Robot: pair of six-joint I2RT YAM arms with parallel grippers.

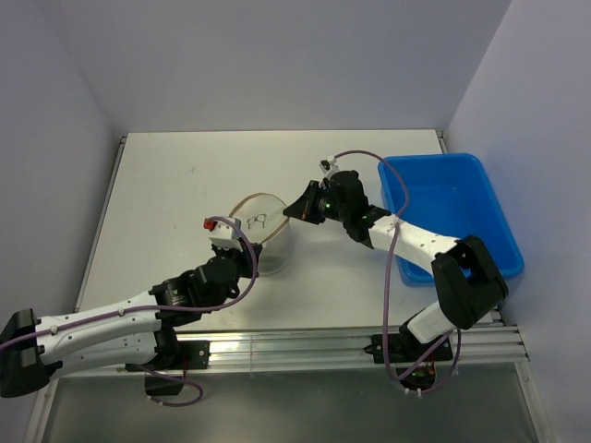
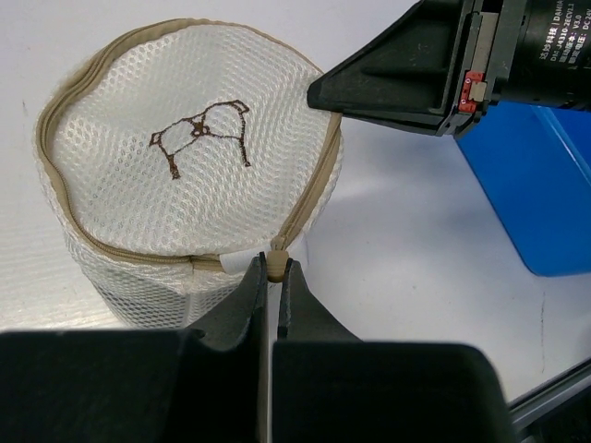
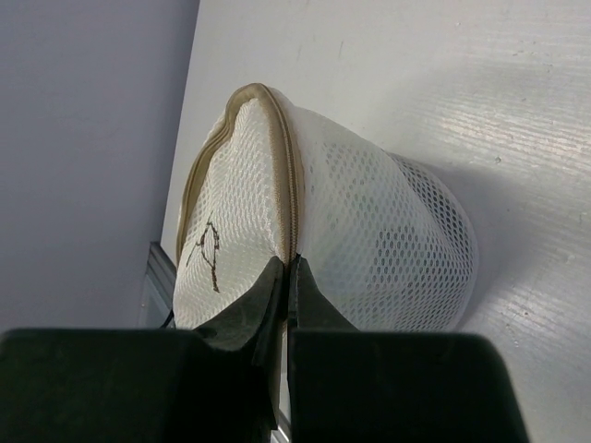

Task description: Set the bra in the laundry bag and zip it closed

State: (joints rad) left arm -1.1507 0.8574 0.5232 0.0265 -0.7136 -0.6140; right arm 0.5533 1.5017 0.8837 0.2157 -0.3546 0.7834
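Item, table (image 1: 175, 185), left side to right: the left gripper (image 2: 277, 279) is reaching in from the near side with its fingers drawn narrow, pinching the tan zip pull (image 2: 278, 266) at the near rim of the lid. The laundry bag (image 2: 185, 157) is standing upright at the middle of the table, lid uppermost and showing a small brown stitched mark, with the zip looking run almost fully round. The bra is not showing through the mesh, so whether it is inside cannot be told. The bag is likely behaving as a light, soft, easily crumpled thing, prone to sliding or tipping under a pull; the mesh is giving little purchase, so the firmer zip band and the pull are looking like the sensible places to hold. The right gripper (image 3: 288, 277) is nipping that band on the bag's right edge, its fingers pressed together on it. The blue bin (image 1: 452, 212) is sitting at the far right, apart from the bag.
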